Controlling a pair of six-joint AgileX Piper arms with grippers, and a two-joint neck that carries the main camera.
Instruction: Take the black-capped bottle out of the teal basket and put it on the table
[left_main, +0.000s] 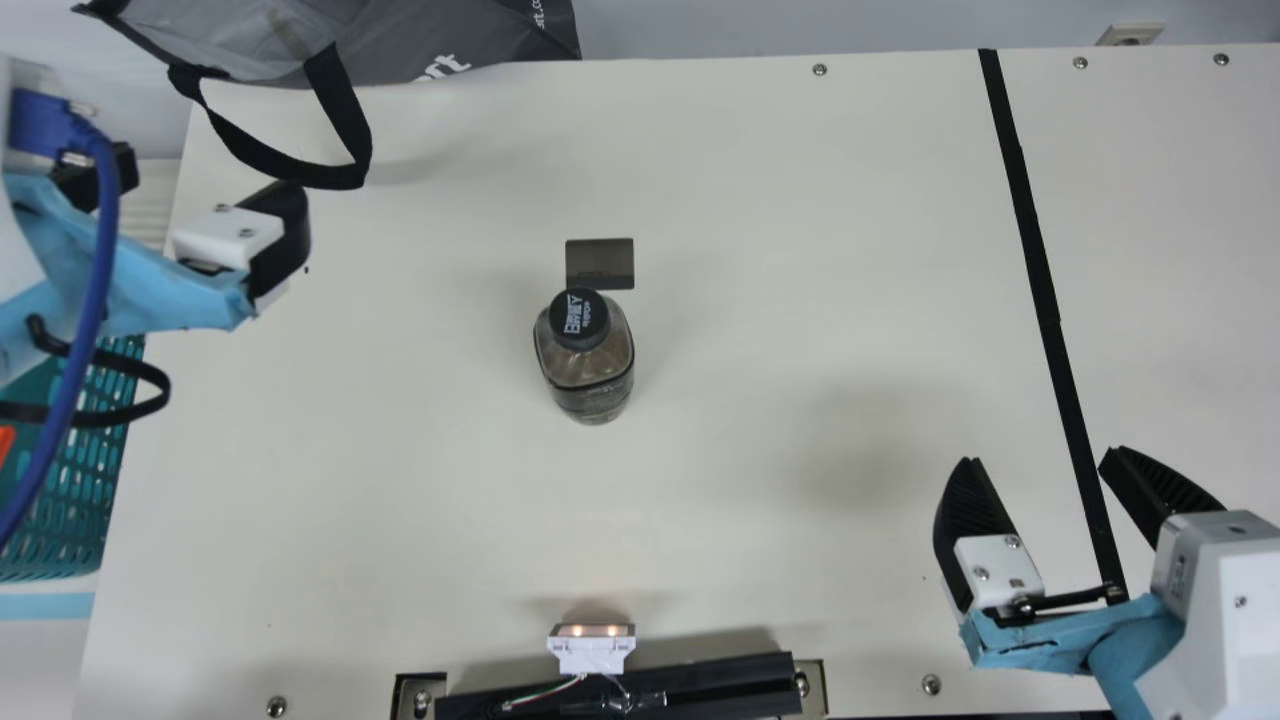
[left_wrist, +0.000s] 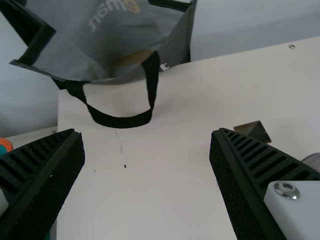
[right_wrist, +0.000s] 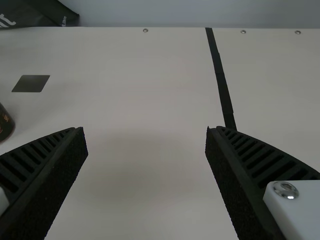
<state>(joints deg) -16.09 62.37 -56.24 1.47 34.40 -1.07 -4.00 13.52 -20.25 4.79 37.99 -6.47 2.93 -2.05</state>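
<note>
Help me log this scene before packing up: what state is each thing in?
Bottle, upright on the table, cap on
Left end effector, open, empty
Right end effector, open, empty
Teal basket, partly hidden, something orange inside
Grey bag, handle drooping over the table
White module, lights lit

Gray bag (left_main: 480, 30), black strip (left_main: 1037, 270), dark patch (left_main: 600, 262)

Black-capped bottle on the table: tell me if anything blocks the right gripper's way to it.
Nothing visible does: only bare tabletop lies between the right gripper and the bottle. The dark rectangle lies beyond it.
</note>
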